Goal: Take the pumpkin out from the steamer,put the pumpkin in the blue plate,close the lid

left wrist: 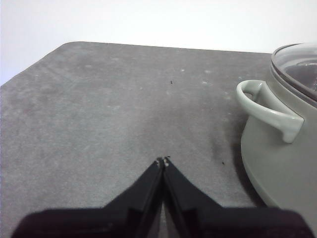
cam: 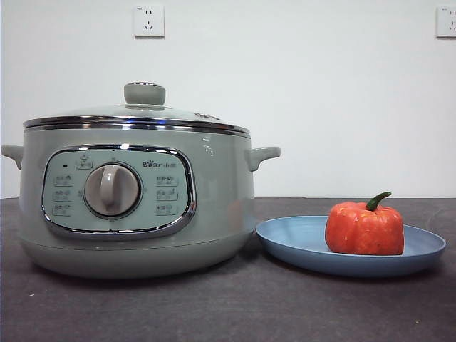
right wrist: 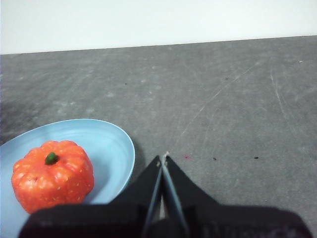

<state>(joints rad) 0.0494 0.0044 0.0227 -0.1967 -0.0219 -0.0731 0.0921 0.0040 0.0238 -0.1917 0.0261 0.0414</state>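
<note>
A pumpkin [cam: 365, 229] sits upright on the blue plate [cam: 299, 239], toward the plate's far side from the steamer [cam: 214, 214], its green stem curling upward. The plate lies on the dark grey tabletop [cam: 235, 306] just beside the steamer's base, its rim close to the pot but not clearly touching it. The glass lid [cam: 135, 114] rests squarely on the steamer, chrome rim seated all round and knob on top. Nothing stands between pot and plate. The left gripper [left wrist: 163, 160] hovers over bare tabletop beside the steamer's side handle [left wrist: 267, 111], its fingers [left wrist: 148, 186] pressed together and holding nothing. The right gripper [right wrist: 163, 158] hangs over the tabletop just off the plate's edge, its fingers [right wrist: 181, 186] likewise closed and empty, with the pumpkin nearby on the plate. The tabletop is matte and scuffed, flecked with small dark specks. Behind it runs a plain white wall [cam: 320, 85] carrying two power sockets [cam: 148, 21].
</note>
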